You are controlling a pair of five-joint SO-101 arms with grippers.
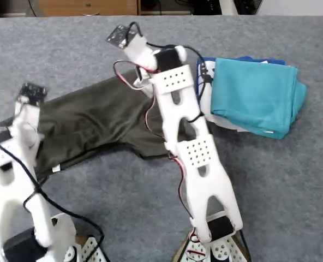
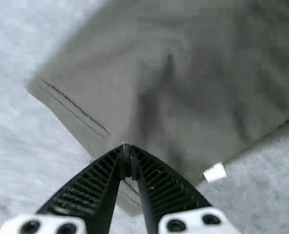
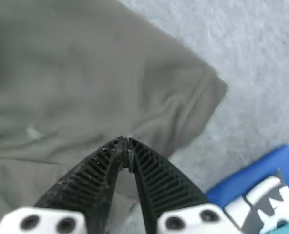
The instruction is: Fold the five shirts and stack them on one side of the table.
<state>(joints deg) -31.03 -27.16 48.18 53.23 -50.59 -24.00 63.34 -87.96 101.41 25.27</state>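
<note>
Late stage, by my read: stack of folded shirts (image 1: 257, 101), teal on top, blue and white edges beneath, count unclear, just beside right gripper (image 3: 125, 141). Half-folded olive-green cloth shirt (image 1: 90, 123) on grey felt surface (image 1: 270, 191), under right gripper and left gripper (image 2: 126, 148). Both have jaws closed, tips above cloth, pinch unclear. Left to do: finish folding it, add to stack

We find no word, number or brand that can be read here. 1 small white tag (image 2: 214, 172) sits at the hem of the olive shirt (image 2: 183, 87) (seen from the left wrist), and its face looks blank to us. In the stack of folded shirts (image 3: 261, 195), beside a blue layer (image 3: 249, 178), bold white and grey shapes (image 3: 276, 195) may be lettering, but they are cut off and we cannot tell.
</note>
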